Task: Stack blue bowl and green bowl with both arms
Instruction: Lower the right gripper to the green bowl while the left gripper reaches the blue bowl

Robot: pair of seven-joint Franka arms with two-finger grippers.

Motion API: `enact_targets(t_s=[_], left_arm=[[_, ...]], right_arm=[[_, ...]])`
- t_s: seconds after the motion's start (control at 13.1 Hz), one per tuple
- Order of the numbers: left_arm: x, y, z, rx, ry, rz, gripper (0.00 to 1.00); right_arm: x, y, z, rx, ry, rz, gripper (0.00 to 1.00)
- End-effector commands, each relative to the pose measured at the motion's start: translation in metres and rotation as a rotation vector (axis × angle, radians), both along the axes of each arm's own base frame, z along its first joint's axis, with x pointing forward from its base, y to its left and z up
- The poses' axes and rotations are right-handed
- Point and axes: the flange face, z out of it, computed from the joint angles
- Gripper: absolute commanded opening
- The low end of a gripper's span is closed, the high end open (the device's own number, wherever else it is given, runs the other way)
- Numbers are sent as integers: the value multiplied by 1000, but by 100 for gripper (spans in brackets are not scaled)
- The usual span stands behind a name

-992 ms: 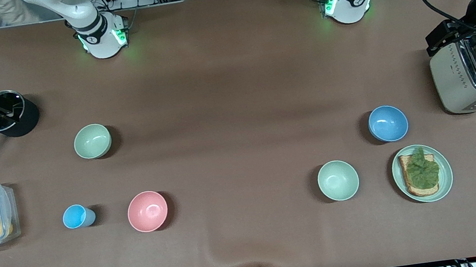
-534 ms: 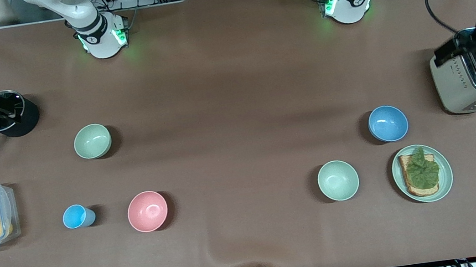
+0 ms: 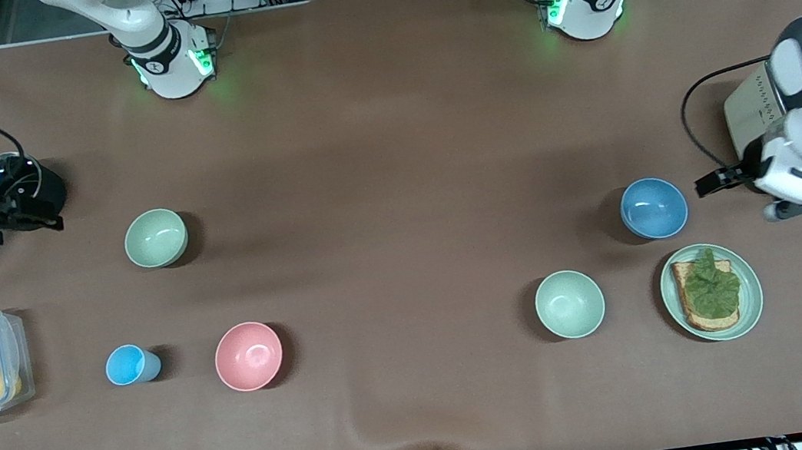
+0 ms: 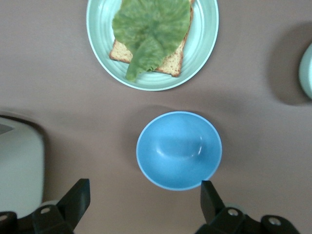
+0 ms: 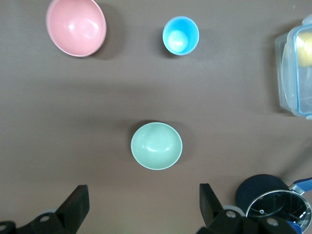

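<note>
Two arms have moved within the last second, and both now aim at their own bowl. The left arm was above the toaster (image 3: 750, 113) at the table's (image 3: 390, 141) edge at the left arm's end. It has now swung away from that edge, so the left claw (image 4: 144, 187) hangs over the bare table between the toaster and the blue bowl (image 3: 653, 208). Its fingers are spread wide and hold nothing.

The right arm was high over the black pot (image 3: 45, 196), near the edge at the right arm's end. It has now come down a little and turned. The right claw (image 5: 144, 189) is above the pot, also wide apart and empty, and its camera looks straight down on the green bowl (image 3: 155, 238).

For the task this means, I think, that the reaching step has just begun. No bowl is touched yet, and the two bowls are still well apart, each toward its own arm's end of the table.

The blue bowl is round, plain and matte, standing upright and empty, with a soft shine inside. It stands near the plate (image 3: 751, 291) with bread and lettuce, a little farther from the front camera than the plate. The green bowl is the same shape, a dull sage colour, also upright and empty. It is not the paler mint bowl (image 3: 569, 303), which stands closer to the blue one.
</note>
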Motion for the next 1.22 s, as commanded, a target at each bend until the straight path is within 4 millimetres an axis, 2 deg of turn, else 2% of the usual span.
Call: enact_targets(t_s=[0.0,0.15,0.31,0.46,0.61,0.69,0.99,1.14], left_arm=[[-17,-2,-37,6,-2,-17,100],[-14,0,-70,-6,20,-14,97],[-12,0,-94,-14,32,-6,92],[-12,8,-114,-19,34,12,85],[-12,9,-124,-21,41,11,80],[-13,12,-128,-16,49,9,79],[-13,13,-134,-3,57,-9,69],[-13,13,-136,2,60,-16,60]], right_arm=[[11,-7,-34,15,58,22,100],[12,-13,-63,31,99,32,100],[12,-22,-95,32,89,37,100],[9,-29,-121,55,56,170,100],[-7,-56,-161,103,55,184,100],[-11,-59,-174,129,42,219,100],[-41,-58,-231,133,58,215,100],[-58,-54,-257,126,51,220,100]])
